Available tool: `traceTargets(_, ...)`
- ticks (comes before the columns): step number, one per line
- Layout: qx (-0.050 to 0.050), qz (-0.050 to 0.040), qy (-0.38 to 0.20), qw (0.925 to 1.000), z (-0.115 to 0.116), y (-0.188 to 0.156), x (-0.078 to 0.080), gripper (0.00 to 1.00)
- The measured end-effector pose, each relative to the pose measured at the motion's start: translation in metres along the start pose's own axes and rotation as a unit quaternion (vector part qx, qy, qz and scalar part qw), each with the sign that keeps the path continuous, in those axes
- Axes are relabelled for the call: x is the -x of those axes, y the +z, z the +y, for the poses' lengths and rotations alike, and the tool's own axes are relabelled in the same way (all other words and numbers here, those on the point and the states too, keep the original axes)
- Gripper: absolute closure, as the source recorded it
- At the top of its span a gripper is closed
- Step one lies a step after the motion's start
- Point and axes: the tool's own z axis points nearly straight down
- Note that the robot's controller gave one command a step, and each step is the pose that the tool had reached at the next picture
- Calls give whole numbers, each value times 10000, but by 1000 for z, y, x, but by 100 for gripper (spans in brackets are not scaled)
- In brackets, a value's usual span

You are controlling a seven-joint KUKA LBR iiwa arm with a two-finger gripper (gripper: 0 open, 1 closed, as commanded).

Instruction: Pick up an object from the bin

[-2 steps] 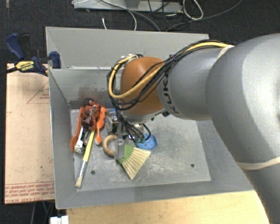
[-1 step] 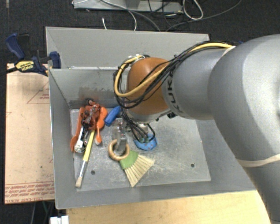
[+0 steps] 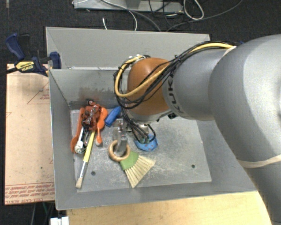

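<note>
My tool (image 3: pixel 121 138) hangs low in the middle of the bin (image 3: pixel 187 172), just above a pale wooden ring (image 3: pixel 116 152) that lies flat on the bin's floor toward the front. Whether it is released or clenched I cannot tell, since my own wrist hides it. The ring touches a small brush (image 3: pixel 135 167) with a green handle and straw bristles, and a blue loop (image 3: pixel 149 145) lies just beside my tool. I judge the ring awkward to pinch: lying flat, it may slide on the metal or tip out. Closing here could also catch the brush handle and drag it along. The heap of orange tools (image 3: pixel 90 118) and the yellow-handled stick (image 3: pixel 86 157) lie further off and look harmless.
</note>
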Motion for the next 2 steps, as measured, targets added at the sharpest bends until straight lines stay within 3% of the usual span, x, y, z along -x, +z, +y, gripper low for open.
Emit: traceTargets(2,6,-5,3,10000,0,-25,0,100)
